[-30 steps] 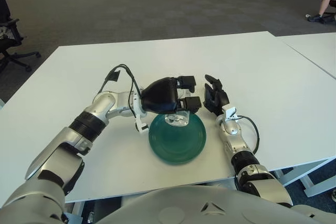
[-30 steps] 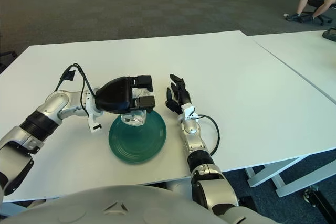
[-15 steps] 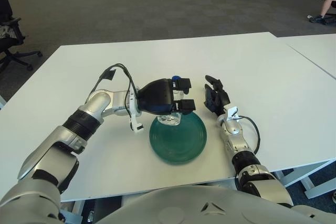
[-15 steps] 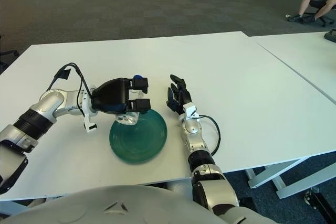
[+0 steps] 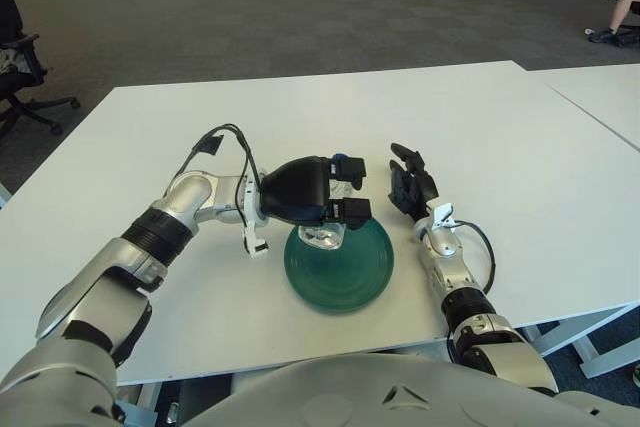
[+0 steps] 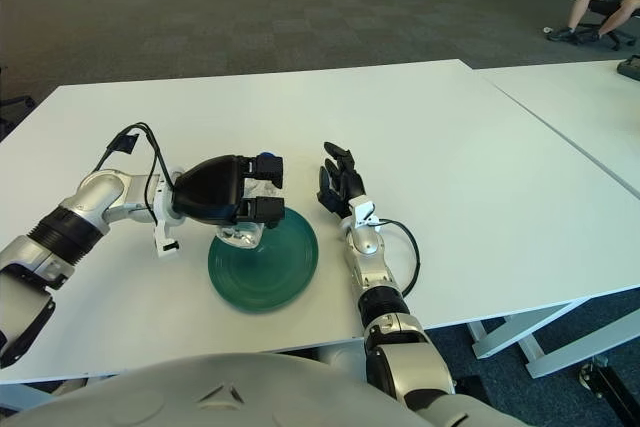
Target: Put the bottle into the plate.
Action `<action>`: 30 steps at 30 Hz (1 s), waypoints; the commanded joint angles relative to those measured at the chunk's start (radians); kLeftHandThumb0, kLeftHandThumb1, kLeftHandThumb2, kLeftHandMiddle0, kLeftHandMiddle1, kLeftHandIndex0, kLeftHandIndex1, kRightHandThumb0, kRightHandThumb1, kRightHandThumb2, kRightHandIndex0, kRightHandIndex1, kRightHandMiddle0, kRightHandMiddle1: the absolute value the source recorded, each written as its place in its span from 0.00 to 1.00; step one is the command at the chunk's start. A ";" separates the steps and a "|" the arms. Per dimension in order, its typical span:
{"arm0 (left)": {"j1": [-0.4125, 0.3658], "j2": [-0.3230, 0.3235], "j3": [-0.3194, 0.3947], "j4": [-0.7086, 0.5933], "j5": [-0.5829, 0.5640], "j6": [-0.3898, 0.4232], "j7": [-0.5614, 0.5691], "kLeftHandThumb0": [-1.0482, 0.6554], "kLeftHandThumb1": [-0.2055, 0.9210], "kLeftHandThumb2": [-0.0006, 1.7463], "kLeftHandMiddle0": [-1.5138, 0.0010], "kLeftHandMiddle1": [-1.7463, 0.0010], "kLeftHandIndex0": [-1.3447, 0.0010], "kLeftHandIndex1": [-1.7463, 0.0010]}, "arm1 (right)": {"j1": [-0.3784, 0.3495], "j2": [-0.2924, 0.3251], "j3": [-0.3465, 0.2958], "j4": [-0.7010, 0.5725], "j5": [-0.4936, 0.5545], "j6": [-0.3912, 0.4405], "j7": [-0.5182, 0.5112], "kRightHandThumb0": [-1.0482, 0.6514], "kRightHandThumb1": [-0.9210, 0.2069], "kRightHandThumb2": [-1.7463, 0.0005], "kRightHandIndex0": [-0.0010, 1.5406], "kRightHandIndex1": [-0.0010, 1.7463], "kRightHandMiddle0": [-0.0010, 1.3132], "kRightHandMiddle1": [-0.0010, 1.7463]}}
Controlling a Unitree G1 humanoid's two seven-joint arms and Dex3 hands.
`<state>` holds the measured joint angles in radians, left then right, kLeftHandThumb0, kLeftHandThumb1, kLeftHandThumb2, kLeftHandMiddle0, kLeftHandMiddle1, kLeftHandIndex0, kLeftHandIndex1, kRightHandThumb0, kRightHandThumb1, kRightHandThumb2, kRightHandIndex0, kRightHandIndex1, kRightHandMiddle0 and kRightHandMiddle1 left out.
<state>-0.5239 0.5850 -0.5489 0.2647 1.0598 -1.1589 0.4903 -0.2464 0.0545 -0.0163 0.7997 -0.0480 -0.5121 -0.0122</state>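
Most of bottle (image 5: 330, 235) hidden inside clasping left hand (image 5: 310, 192), over plate (image 5: 340, 267) rim.

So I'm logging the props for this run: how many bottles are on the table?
1. The clear bottle with a blue cap is gripped in the left hand over the far edge of the green plate. The right hand is right of the plate. No others are visible.
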 commanded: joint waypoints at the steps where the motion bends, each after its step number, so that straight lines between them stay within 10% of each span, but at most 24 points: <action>1: -0.017 0.011 0.034 -0.017 -0.074 -0.009 -0.049 0.61 0.15 0.99 0.41 0.00 0.52 0.00 | 0.035 0.003 -0.005 0.035 0.009 0.040 -0.004 0.21 0.00 0.55 0.16 0.00 0.00 0.35; 21: 0.107 -0.044 0.073 -0.108 0.020 0.027 0.039 0.61 0.13 1.00 0.40 0.00 0.50 0.01 | 0.032 0.004 -0.002 0.042 -0.001 0.043 -0.023 0.21 0.00 0.54 0.17 0.00 0.00 0.35; 30: 0.085 -0.013 0.059 -0.117 -0.083 0.020 -0.156 0.61 0.12 1.00 0.40 0.00 0.48 0.03 | 0.034 0.006 0.003 0.039 -0.007 0.045 -0.036 0.21 0.00 0.54 0.17 0.01 0.00 0.36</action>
<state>-0.3911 0.5437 -0.4982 0.1567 1.0271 -1.1499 0.4147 -0.2472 0.0580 -0.0140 0.8066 -0.0529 -0.5120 -0.0404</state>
